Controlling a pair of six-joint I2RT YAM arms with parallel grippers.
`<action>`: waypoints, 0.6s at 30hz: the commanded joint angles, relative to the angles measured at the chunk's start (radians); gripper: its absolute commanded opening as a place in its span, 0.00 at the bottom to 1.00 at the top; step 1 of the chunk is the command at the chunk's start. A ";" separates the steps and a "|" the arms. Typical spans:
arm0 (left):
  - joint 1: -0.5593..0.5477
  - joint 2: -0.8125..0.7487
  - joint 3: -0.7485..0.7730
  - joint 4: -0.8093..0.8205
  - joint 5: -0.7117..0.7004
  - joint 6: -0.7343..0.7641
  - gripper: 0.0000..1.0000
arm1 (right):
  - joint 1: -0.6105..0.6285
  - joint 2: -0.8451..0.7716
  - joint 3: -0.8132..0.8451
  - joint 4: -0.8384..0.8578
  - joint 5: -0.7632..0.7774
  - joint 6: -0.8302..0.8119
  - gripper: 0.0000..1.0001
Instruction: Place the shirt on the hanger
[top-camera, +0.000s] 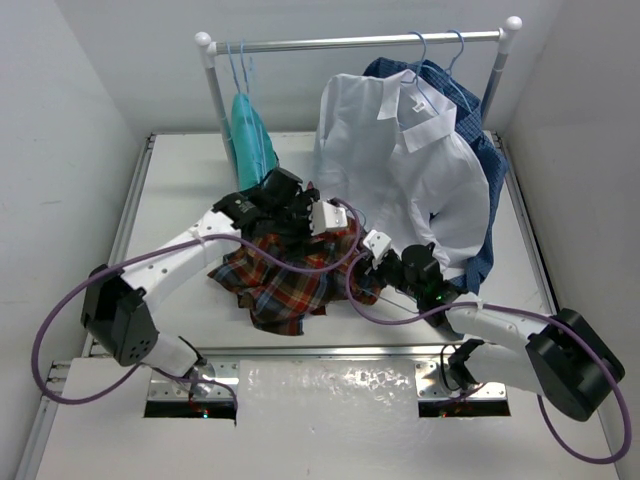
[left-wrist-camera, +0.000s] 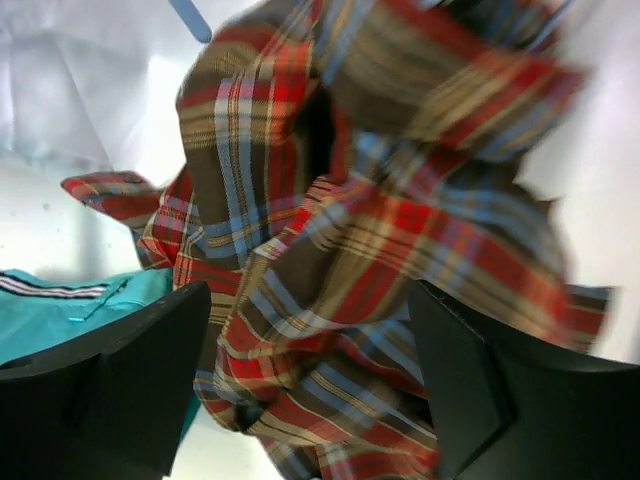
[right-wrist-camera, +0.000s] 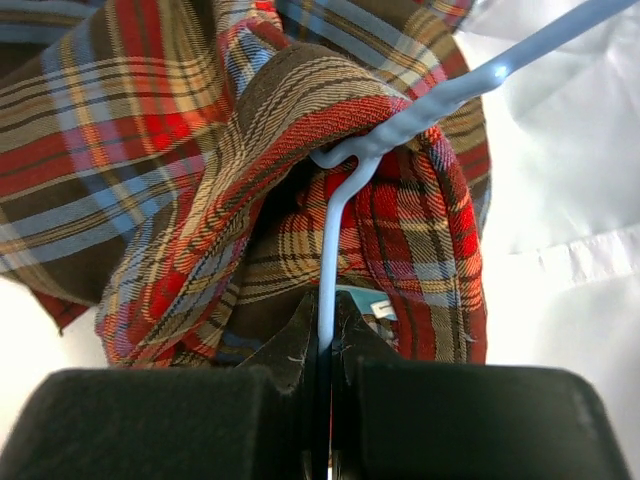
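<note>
At the middle of the white bench (top-camera: 170, 185), seen from the top camera, the plaid shirt (top-camera: 285, 280) lies bunched in a heap. Behind it is a rack (top-camera: 350, 42) that carries a white shirt (top-camera: 400, 160), a blue checked shirt (top-camera: 488, 160) and a teal garment (top-camera: 250, 135). The left tool (top-camera: 305, 215) is over the heap's far edge and the right tool (top-camera: 368, 250) is at its right edge. From this height I cannot tell how either pair of jaws stands.

On the left wrist camera, the left tool (left-wrist-camera: 310, 400) has its fingers (left-wrist-camera: 100, 390) spread wide. The shirt (left-wrist-camera: 380, 220) hangs in folds beyond and between them, with neither finger pressing on it. The teal garment (left-wrist-camera: 70, 300) shows at the lower left.

On the right wrist camera, the right tool (right-wrist-camera: 325, 400) is pressed together on the pale-blue wire of the hanger (right-wrist-camera: 327, 250). The wire rises from the fingers, bends, and runs off to the upper right. The shirt (right-wrist-camera: 180, 150) lies behind that bend, its cloth falling on both sides of the wire. The white shirt (right-wrist-camera: 570, 200) lies to the right.
</note>
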 joint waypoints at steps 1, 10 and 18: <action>-0.004 0.046 -0.036 0.213 -0.087 0.092 0.83 | 0.004 -0.005 0.029 0.020 -0.088 -0.062 0.00; -0.004 0.181 0.014 0.154 0.199 0.221 0.99 | 0.002 -0.117 0.025 -0.057 -0.101 -0.134 0.00; -0.007 0.209 0.040 0.080 0.351 0.230 0.45 | 0.002 -0.136 0.102 -0.109 -0.118 -0.155 0.00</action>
